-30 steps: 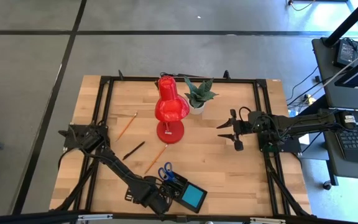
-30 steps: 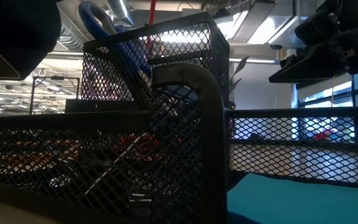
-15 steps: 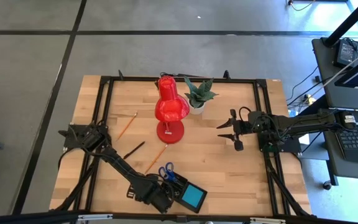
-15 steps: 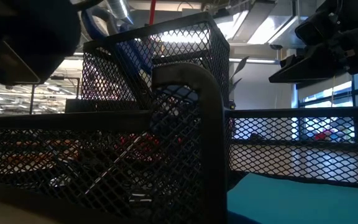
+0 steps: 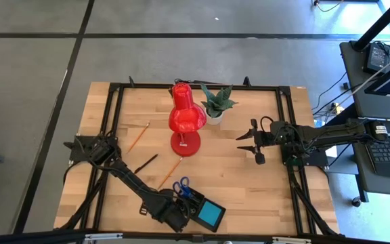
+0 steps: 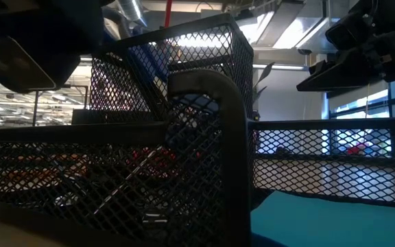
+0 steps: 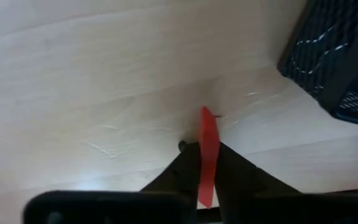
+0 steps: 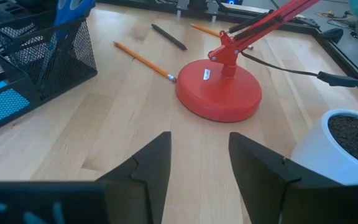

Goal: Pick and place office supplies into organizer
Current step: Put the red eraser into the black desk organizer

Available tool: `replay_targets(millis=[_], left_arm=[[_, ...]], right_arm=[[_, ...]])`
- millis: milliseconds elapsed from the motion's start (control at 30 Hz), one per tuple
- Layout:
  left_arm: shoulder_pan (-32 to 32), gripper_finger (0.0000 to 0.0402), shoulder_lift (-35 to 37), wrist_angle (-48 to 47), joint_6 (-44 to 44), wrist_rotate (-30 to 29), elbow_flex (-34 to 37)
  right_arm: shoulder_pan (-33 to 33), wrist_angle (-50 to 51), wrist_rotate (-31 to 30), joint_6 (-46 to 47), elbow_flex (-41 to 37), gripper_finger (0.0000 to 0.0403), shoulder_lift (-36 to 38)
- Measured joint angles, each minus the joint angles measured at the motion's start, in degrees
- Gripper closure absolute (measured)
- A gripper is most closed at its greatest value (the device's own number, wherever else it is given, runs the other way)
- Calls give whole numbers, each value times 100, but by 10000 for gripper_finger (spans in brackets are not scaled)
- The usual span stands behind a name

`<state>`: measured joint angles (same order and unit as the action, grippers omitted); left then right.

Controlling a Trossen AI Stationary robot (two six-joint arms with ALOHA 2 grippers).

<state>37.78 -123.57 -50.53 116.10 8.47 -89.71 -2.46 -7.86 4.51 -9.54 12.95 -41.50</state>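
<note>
Red rubber eraser, a small block with slanted ends, pinched edge-on between the left fingers (image 7: pixel 188 163), its tip touching the wooden bench (image 7: pixel 92 81) just left of the organizer (image 7: pixel 337 59). Looks light and rubbery; a mid-length grip on the flat faces seems best, since a pinch near one end could let it pivot.

From above, left gripper (image 5: pixel 162 209) sits at the near edge beside the mesh tray, which holds blue scissors (image 5: pixel 181 187) and a blue note pad (image 5: pixel 210 215). Orange pencils (image 5: pixel 137 137) and a black pen (image 5: pixel 145 163) lie loose farther left.

Right gripper (image 8: pixel 197 163) waits at far right, fingers spread, empty, near the red lamp (image 8: pixel 219 90).
</note>
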Motion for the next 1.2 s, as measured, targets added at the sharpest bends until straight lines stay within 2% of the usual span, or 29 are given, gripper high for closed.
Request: replay_targets(millis=[100,367,467,533,600,767,867,933,1000,1200], left_arm=[[57,388,22,-100,-74,-52,-48],[419,387,339,-634,-78,-78,-293],[635,387,426,-674,-164,-400,-314],[799,387,526,-642,-409,-1007,-350],[974,387,572,-648,-705,-1884,-356],[1423,387,547,-629,-1261,-4874,-354],[1623,387,463,-630,-1585,-6175,-352],[1692,387,431,-629,-1873,-6706,-352],[1705,387,373,-626,-2192,-6991,-352],[1676,387,83,-592,-2630,-7332,-352]], right_arm=[[0,0,-1,0,0,238,1],[0,0,0,0,0,238,0],[0,0,-2,2,0,238,0],[0,0,-1,2,0,238,0],[0,0,-2,2,0,238,0],[0,0,-1,26,0,238,1],[0,-5,-2,29,0,238,0],[0,-7,-1,33,0,238,0],[0,-9,-1,39,0,238,0],[0,-11,-1,201,0,238,0]])
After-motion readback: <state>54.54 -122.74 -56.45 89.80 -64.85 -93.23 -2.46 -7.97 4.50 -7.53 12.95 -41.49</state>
